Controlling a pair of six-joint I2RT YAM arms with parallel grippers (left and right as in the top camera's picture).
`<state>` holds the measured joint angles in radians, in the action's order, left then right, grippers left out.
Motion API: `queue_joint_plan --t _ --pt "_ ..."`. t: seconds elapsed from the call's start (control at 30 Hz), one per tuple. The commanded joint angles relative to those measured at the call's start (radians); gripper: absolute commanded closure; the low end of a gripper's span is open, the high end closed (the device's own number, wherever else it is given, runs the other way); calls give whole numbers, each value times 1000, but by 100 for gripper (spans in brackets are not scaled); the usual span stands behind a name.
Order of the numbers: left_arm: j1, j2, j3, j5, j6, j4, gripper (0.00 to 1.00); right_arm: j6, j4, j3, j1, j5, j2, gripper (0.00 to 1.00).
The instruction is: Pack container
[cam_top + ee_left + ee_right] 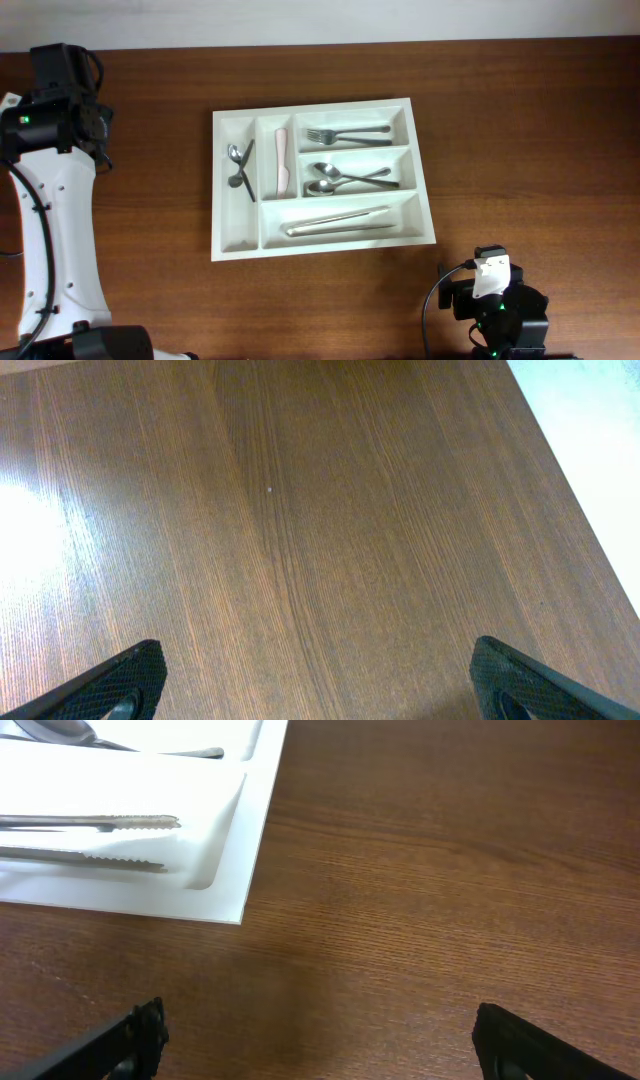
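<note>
The container (pixel 236 225), a large white cutlery tray, lies mid-table. Forks (pixel 345 134) fill its upper right compartment, with spoons (pixel 345 178) in the one below. Knives (pixel 338 222) lie in the long front compartment. Two small spoons (pixel 238 166) and a pale pink-handled piece (pixel 282 160) occupy the two narrow left slots. My left gripper (pixel 320 660) hangs open over bare wood, far left of the tray. My right gripper (pixel 320 1020) is open and empty over bare wood, just off the tray's near right corner (pixel 215 900), where serrated knife tips (pixel 90 822) show.
The left arm (pixel 55 200) stands along the table's left side, the right arm's base (pixel 495 305) at the front right. A table edge runs along the upper right of the left wrist view (pixel 590 510). Brown wood surrounds the tray.
</note>
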<state>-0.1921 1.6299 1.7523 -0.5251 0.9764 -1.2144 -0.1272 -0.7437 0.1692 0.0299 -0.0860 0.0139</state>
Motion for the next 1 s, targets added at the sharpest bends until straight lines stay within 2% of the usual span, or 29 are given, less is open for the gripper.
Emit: queue_joint_plan --t 0.0,0.33,0.53,0.63,0.8,0.97 --pt "-4 -14 12 -14 -5 -2 1 5 -16 -5 -2 16 -11 1" --pt "-8 -28 12 -14 -4 -21 1 6 -16 -5 -2 16 -11 1" --pt "-8 -122 8 39 -2 -14 1 5 -16 -5 -2 16 -11 1" --pt "-8 -188 -28 67 55 17 1 5 -16 -5 -2 16 -11 1" --pt "0 -351 -214 102 97 190 1 6 -16 -5 -2 16 -11 1" --pt "31 -579 -528 98 97 425 1 6 -16 -5 -2 16 -11 1"
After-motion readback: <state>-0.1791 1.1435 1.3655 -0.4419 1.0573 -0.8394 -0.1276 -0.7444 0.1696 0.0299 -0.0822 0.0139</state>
